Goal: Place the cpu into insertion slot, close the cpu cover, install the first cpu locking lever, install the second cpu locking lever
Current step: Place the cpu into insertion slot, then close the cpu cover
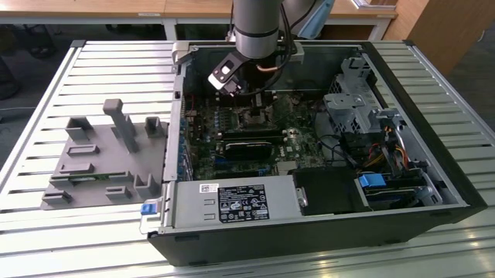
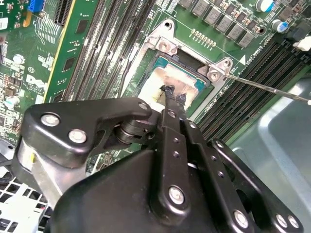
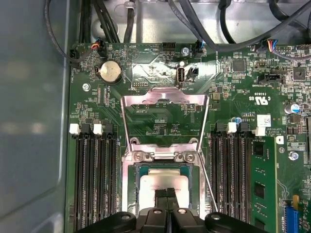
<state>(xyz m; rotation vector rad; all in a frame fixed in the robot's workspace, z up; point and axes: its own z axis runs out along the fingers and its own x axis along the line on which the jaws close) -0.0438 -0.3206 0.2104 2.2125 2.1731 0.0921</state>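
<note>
Second wrist view: cpu (image 2: 163,77) lies in insertion slot (image 2: 160,44) under tool (image 2: 172,93).

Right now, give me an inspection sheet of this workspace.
Surface: slatted metal table carrying an open computer case.
Job's things: cpu lies in the insertion slot; cpu cover stands open; a thin locking lever juts free beside the slot.
Clutter: grey fixture on the table beside the case.
Gripper: gripper fingertips together, at the cpu's top.
Cables: black cables along the motherboard edge; coloured wires inside the case.
Surroundings: wooden-topped bench behind.
</note>
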